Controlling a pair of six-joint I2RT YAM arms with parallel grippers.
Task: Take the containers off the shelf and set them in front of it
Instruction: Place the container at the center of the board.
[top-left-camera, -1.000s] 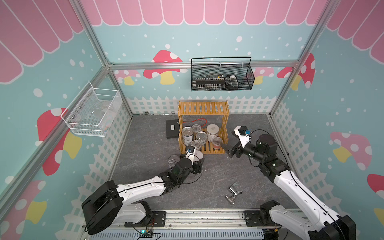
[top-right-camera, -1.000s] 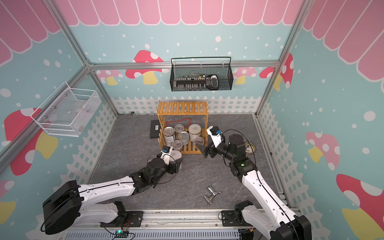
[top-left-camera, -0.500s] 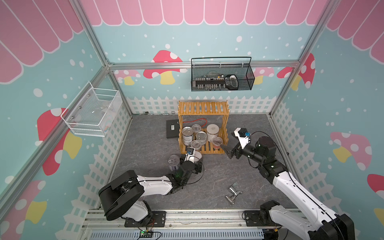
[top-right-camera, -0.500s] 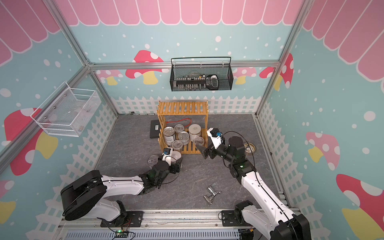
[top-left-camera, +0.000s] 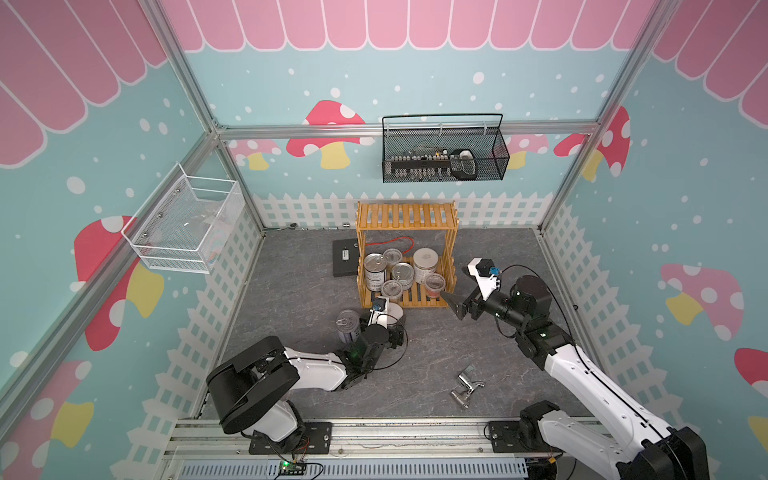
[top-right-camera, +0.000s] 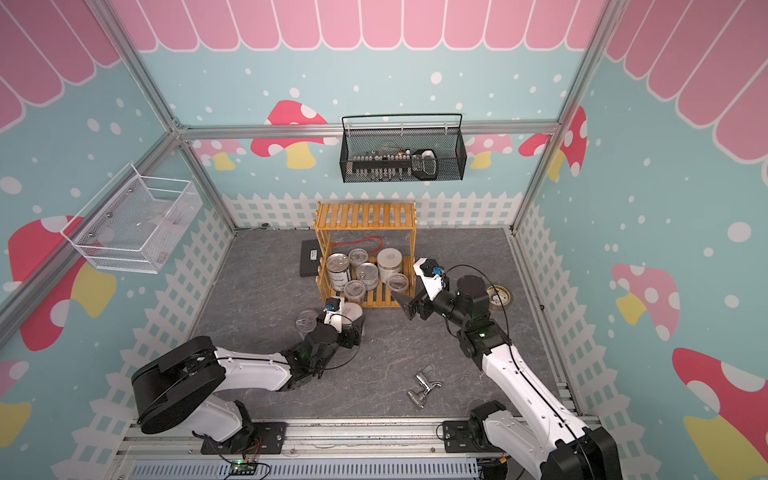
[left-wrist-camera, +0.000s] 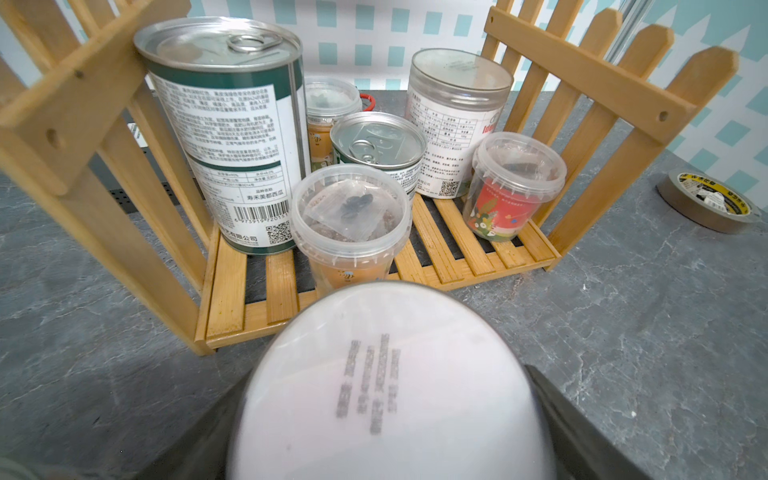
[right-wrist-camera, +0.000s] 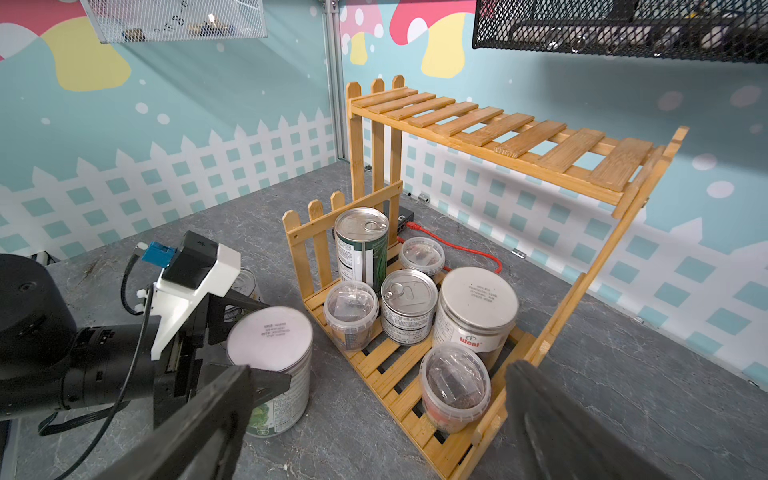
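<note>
Left gripper (top-left-camera: 392, 316): clamped on the white-lidded silver canister (left-wrist-camera: 390, 390), one dark finger pressed to each side. The canister stands upright on the grey floor just in front of the two-tier yellow-orange slatted wooden shelf (top-left-camera: 407, 216), off its lower tier and near the shelf's left front corner.

Right gripper (top-left-camera: 453, 305): jaws spread wide and holding nothing. It hangs just off the shelf's right front corner.

On the floor to the left of the canister, also in front of the shelf: a silver pull-tab tin with a purple label (top-left-camera: 348, 326), upright.

On the shelf's lower tier:
- Tall silver pull-tab tin with a green-and-white label (left-wrist-camera: 232, 137), at the left side.
- Short silver pull-tab tin (left-wrist-camera: 378, 143), in the middle.
- White-lidded clear jar (left-wrist-camera: 457, 120), at the right rear.
- Three clear lidded cups: front centre (left-wrist-camera: 351, 224), front right (left-wrist-camera: 515, 183), and rear (left-wrist-camera: 332, 108).

Brown flat tape roll (left-wrist-camera: 710, 201): on the floor to the right of the shelf.

Chrome faucet (top-left-camera: 465, 386): lying well in front of the shelf.
</note>
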